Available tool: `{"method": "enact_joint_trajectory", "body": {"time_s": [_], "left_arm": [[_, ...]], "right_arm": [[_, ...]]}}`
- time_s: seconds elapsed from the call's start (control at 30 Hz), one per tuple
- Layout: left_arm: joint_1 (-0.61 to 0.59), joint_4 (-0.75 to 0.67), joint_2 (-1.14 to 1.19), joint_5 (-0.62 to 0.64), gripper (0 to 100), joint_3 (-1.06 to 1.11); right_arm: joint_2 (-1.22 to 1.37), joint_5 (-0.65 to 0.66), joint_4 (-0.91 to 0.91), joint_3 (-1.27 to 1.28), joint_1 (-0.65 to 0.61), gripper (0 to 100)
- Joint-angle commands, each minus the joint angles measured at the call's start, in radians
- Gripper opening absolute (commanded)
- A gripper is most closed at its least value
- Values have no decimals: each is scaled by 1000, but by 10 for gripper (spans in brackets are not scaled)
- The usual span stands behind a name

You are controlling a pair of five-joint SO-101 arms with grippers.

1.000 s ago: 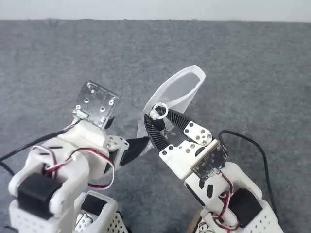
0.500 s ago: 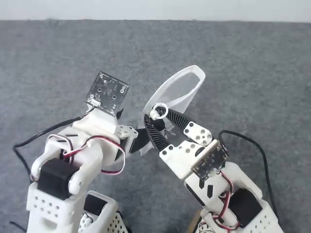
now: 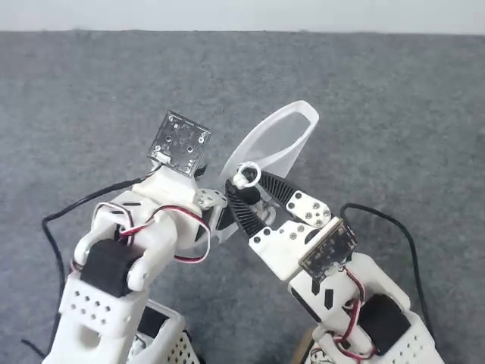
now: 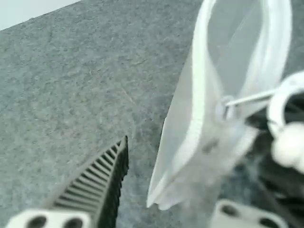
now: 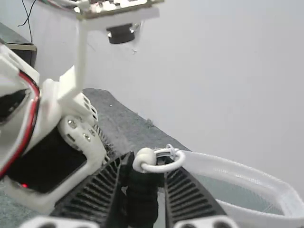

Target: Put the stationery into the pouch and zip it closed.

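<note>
Holding the translucent white plastic pouch (image 3: 276, 140) upright over the grey felt surface (image 3: 379, 98), I judge the zipping not yet done: its mouth gapes, and what is inside I cannot tell. My right claw (image 3: 254, 199) is clamped on its edge by the white zipper ring (image 3: 247, 175). My left claw (image 3: 218, 218) hangs just beside the pouch; its fingers are wide apart.

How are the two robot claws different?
The right gripper is shut on the pouch; the left gripper is apart from it. The right gripper sits at the zip ring; the left gripper lies beside the pouch's flat side. Both are black and ribbed.
</note>
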Motion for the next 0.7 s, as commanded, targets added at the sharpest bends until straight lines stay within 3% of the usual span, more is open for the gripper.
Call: {"method": "enact_joint_trajectory", "body": {"time_s": [0.0, 0.27, 0.47, 0.67], "left_arm": [[23, -49, -21, 35, 223, -15], [23, -51, -21, 35, 5, -15], [15, -84, -64, 34, 8, 54], [21, -106, -256, 31, 7, 157]], "right_arm": [[22, -12, 5, -38, -19, 6], [27, -14, -2, -37, -15, 6], [33, -130, -67, -37, 74, 6], [31, -147, -76, -37, 90, 6]]}}
